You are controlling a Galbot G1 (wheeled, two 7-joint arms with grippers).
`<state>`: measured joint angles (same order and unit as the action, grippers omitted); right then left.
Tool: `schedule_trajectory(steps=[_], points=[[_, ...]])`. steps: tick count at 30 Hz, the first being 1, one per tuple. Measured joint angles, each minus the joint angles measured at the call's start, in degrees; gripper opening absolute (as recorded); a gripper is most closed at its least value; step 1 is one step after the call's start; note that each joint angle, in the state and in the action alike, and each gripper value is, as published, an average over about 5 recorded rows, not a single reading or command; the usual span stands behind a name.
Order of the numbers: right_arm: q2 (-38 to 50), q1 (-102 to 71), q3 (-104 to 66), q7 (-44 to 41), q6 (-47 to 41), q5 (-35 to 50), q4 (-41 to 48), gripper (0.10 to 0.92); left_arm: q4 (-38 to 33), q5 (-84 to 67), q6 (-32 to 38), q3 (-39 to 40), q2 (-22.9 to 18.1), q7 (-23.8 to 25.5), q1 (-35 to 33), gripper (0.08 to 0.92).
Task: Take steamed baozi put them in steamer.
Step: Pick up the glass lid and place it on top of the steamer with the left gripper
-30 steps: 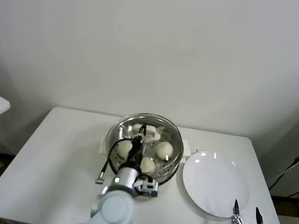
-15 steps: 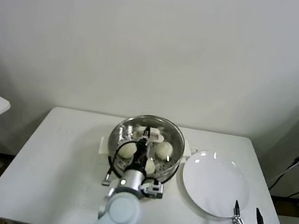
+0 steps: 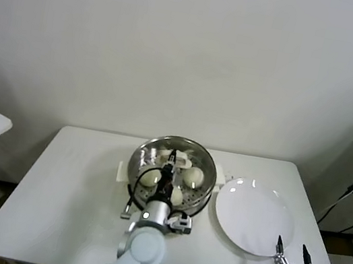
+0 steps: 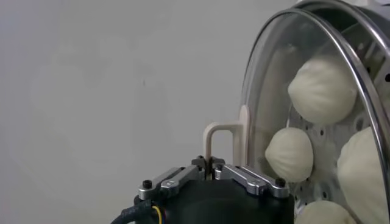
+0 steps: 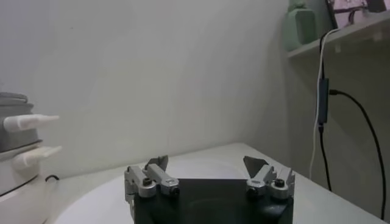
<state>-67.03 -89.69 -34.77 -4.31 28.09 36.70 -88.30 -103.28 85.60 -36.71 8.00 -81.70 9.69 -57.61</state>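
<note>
Baozi [image 3: 195, 175] in steamer [image 3: 207, 158], plate [image 3: 254, 217] right

Bare test room (white wall [image 3: 178, 43], table [image 3: 71, 188])

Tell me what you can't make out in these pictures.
- Head view: the left gripper and its arm cover part of the steamer, so some baozi stay hidden.
- Left wrist view: the glass lid and frame edge cut off the baozi.
- Right wrist view: only a sliver of the plate shows, behind the right gripper.

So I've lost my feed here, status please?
Left end effector shut on lid handle over steamer. Right end effector open, parked by plate. Baozi in steamer.
</note>
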Motion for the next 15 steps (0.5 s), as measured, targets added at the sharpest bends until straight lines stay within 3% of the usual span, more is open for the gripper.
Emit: schedule_trajectory(steps=[15], points=[[-0.40,0.20,0.00,-0.07,0.05,-0.04,0.05,0.823,0.54,1.75,0.78,-0.70,-0.49,-0.52,-0.94,0.134]])
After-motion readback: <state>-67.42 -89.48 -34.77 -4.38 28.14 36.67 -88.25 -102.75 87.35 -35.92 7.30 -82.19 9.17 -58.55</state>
